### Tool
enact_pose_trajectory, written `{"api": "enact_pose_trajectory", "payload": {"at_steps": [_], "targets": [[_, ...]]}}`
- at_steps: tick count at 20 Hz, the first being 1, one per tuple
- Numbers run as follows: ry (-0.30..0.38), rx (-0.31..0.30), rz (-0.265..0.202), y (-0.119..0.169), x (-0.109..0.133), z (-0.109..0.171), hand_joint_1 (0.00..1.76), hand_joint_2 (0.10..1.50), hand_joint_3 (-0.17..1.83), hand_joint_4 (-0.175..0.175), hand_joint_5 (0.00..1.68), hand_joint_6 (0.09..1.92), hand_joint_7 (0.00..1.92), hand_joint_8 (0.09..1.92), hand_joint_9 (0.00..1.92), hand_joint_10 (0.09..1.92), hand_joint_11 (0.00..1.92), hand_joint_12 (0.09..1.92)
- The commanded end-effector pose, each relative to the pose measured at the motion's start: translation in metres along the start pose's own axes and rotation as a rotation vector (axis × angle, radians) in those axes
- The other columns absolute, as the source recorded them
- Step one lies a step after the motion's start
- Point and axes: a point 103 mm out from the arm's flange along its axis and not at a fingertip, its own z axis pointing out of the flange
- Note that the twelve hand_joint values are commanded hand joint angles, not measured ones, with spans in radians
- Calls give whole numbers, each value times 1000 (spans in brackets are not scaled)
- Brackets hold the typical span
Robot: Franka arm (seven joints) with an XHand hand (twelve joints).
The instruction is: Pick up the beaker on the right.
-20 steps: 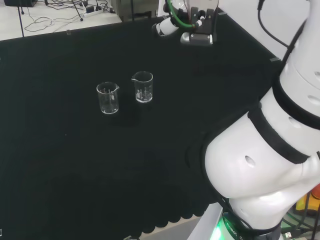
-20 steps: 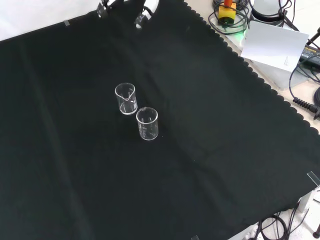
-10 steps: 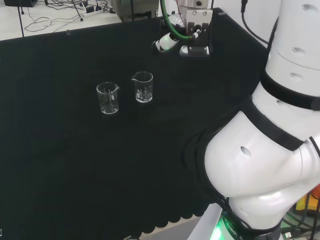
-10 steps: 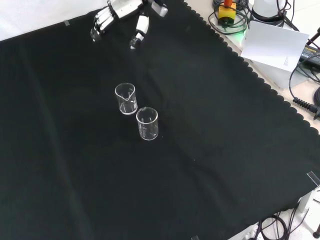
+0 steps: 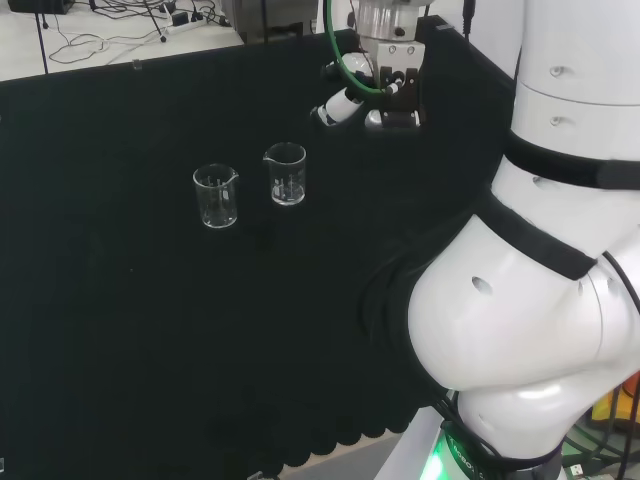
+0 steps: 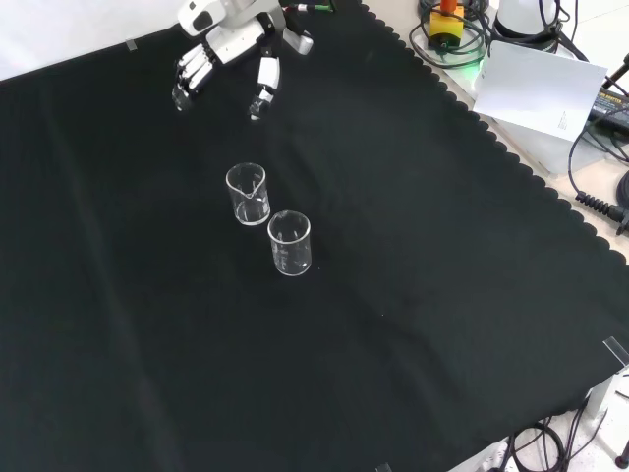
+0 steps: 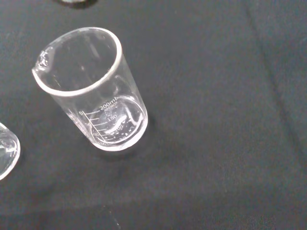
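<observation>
Two clear empty beakers stand upright on the black cloth. In the head view one beaker (image 5: 286, 173) is to the right of the other beaker (image 5: 216, 196). The front view shows them as the upper beaker (image 6: 248, 194) and the lower beaker (image 6: 290, 243). The hand (image 5: 392, 108) hangs above the cloth, right of and beyond the right-hand beaker in the head view. In the front view the hand (image 6: 228, 41) is above the upper beaker, open, its fingers (image 6: 187, 74) and thumb (image 6: 263, 84) spread and holding nothing. The wrist view looks down on one beaker (image 7: 91, 91), with the base of a second beaker (image 7: 6, 151) at the picture's edge.
The arm's white links (image 5: 540, 300) stand at the right of the head view. Off the cloth's scalloped edge in the front view lie a white box (image 6: 545, 93), cables and a yellow button (image 6: 447, 20).
The hand has come down and closer to the beakers, further into the front view from its top edge. Both beakers stand where they were.
</observation>
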Motion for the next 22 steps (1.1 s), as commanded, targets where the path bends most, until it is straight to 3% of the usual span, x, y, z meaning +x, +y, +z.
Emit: {"api": "enact_pose_trajectory", "payload": {"at_steps": [1, 7, 9, 17, 20, 22], "targets": [[50, 41, -60, 13, -10, 21, 746, 725, 474, -25, 306, 87, 118, 579, 267, 681, 0, 1318], [96, 84, -111, 19, -14, 42, 844, 637, 576, -39, 365, 87, 227, 673, 407, 683, 0, 1410], [127, 63, -125, 19, -17, 47, 860, 617, 597, -43, 374, 87, 205, 679, 393, 679, 0, 1411], [168, 113, -188, 26, -21, 65, 863, 567, 633, -49, 366, 87, 56, 657, 244, 683, 0, 1382], [213, 62, -211, 27, -24, 73, 877, 558, 636, -50, 360, 87, 65, 664, 252, 692, 0, 1380], [217, 74, -218, 28, -24, 78, 892, 551, 641, -52, 377, 87, 118, 680, 297, 699, 0, 1408]]}}
